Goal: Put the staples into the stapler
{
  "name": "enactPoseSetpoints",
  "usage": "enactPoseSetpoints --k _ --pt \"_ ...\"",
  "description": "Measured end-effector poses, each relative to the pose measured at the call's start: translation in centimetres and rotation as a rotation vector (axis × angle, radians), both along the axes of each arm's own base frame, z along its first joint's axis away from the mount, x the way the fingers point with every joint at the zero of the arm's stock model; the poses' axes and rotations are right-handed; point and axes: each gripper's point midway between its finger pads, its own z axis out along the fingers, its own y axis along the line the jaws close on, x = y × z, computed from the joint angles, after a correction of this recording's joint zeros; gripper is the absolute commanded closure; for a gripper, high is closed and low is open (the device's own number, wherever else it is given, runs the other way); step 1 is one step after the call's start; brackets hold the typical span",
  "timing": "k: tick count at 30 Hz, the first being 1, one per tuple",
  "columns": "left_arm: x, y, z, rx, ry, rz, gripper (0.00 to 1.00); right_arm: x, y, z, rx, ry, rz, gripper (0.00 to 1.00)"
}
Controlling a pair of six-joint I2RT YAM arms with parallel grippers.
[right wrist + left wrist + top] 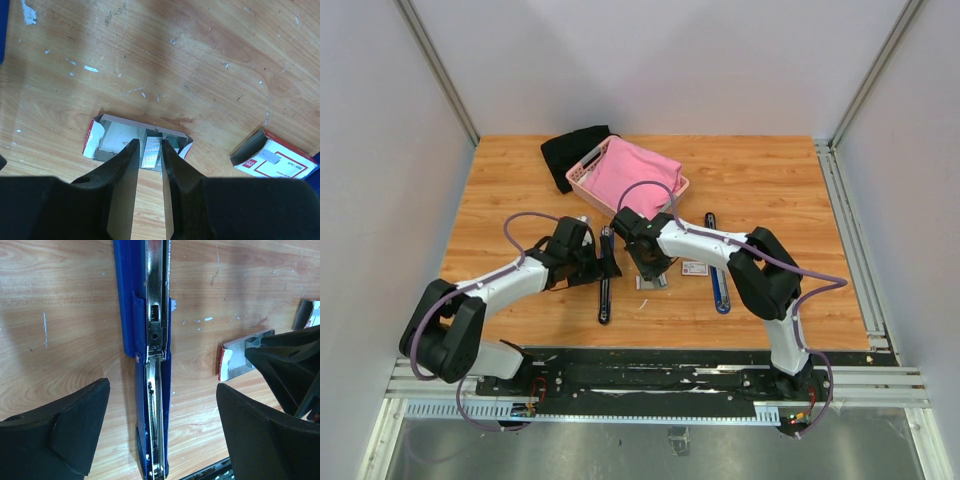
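Observation:
The blue stapler (152, 325) lies flat on the table, swung open, with its metal channel facing up. My left gripper (163, 385) is open, with one finger on each side of the stapler and not touching it. In the top view it (603, 262) sits over the stapler (605, 290). The staples (151, 150), a silvery block, rest in an open white-and-red carton tray (117, 137). My right gripper (149, 141) reaches into the tray. Its jaws are narrowly parted around the block, with a slim gap on the left.
A second white-and-red carton (274, 159) lies right of the tray. Another long blue tool (719, 285) lies beyond it. A pink basket (578, 172) holding pink cloth and a black cloth (570, 150) sit at the back of the table.

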Motion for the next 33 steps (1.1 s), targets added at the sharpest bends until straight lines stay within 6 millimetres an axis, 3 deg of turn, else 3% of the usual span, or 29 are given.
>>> enactPoseSetpoints --k 17,25,33 --pt "2.2 -0.1 -0.5 0.072 -0.031 -0.045 0.12 0.2 -0.2 -0.1 0.023 0.028 -0.028 0.72" --pt "3.3 0.1 -1.0 0.121 -0.038 -0.06 0.14 0.5 -0.7 0.0 0.004 0.012 -0.04 0.75" --pt "3.6 0.2 -0.8 0.131 -0.051 -0.059 0.21 0.3 -1.2 -0.4 -0.031 0.035 -0.061 0.75"
